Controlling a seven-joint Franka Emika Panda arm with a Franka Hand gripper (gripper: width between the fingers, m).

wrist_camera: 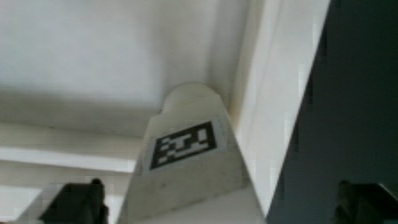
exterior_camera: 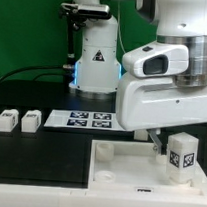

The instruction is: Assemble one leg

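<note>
Small white plastic leg block with a black-and-white tag (wrist_camera: 183, 145) stands in the corner of the large white rimmed tray (exterior_camera: 107, 164) — I judge it light, rigid and slick — gripper (wrist_camera: 217, 203) spread wide, empty; I'd pinch its flat side faces.

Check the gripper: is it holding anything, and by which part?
Nothing held. The gripper is open: in the wrist view its fingers stand wide, clear of the leg on both sides.
</note>
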